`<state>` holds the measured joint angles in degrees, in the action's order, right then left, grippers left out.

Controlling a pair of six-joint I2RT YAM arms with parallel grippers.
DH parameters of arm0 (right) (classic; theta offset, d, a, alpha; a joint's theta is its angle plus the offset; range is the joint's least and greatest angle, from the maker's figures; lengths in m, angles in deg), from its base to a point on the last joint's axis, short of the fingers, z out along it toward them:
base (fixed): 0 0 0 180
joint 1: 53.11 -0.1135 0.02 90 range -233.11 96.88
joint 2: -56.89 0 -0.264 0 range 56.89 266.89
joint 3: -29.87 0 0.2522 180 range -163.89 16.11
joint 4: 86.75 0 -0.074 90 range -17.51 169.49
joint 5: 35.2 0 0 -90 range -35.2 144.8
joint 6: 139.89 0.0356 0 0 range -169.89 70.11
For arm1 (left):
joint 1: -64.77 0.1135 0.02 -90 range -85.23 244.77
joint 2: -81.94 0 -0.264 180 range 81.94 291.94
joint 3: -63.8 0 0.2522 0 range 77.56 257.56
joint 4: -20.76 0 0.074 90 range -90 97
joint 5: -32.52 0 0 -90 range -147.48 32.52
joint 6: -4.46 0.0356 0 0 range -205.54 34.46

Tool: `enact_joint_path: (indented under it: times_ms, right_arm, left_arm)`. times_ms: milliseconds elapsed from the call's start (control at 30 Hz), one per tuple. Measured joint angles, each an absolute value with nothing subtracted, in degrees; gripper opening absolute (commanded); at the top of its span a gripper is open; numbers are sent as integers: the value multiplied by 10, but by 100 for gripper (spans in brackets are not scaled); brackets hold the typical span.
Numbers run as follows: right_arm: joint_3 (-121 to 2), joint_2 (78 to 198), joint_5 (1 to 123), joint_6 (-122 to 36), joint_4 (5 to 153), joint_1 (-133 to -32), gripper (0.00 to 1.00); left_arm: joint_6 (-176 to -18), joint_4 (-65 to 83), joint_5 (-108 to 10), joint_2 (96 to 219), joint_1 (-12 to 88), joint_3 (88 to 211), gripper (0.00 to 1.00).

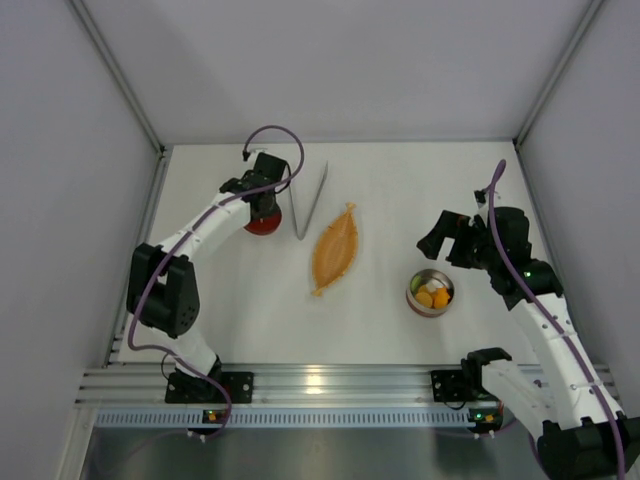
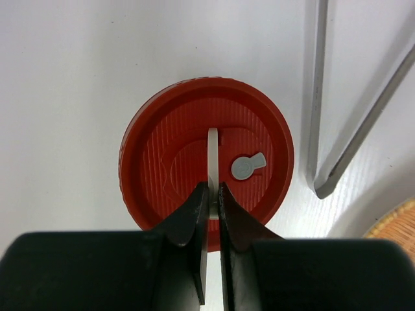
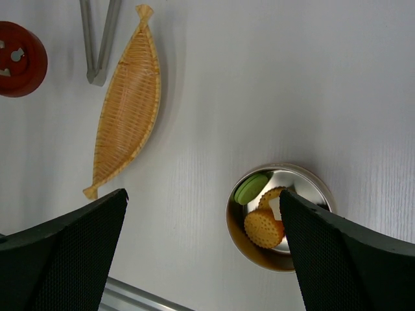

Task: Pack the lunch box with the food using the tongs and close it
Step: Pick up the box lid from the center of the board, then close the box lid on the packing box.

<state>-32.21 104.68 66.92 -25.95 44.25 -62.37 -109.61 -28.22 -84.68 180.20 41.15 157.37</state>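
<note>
While right fingers (image 3: 65, 253) gape near the lunch box (image 3: 238, 238), left fingers (image 2: 188, 217) pinch the lid (image 2: 162, 149) by its white tab (image 2: 212, 152).

A lab test cell: white table (image 1: 400, 180) walled by plain grey panels (image 1: 60, 150) (aluminium rail (image 1: 330, 385) in front).

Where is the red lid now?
Top view: the lid is held up over the left side of the table, just left of the tongs, the left gripper shut on its white tab.

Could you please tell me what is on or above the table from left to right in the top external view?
red lid → tongs → orange tray → lunch box
</note>
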Motion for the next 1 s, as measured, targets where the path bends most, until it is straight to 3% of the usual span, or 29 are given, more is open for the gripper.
enact_joint_path:
  times_ms: [367,1000]
  right_arm:
    - [-326,1046,646,-263,438,-624,100]
    - [-382,1036,529,-259,417,-624,99]
  left_arm:
    - [-1092,-302,-793,1768,370,1617,0]
    - [-1100,-284,-637,1800,187,1705,0]
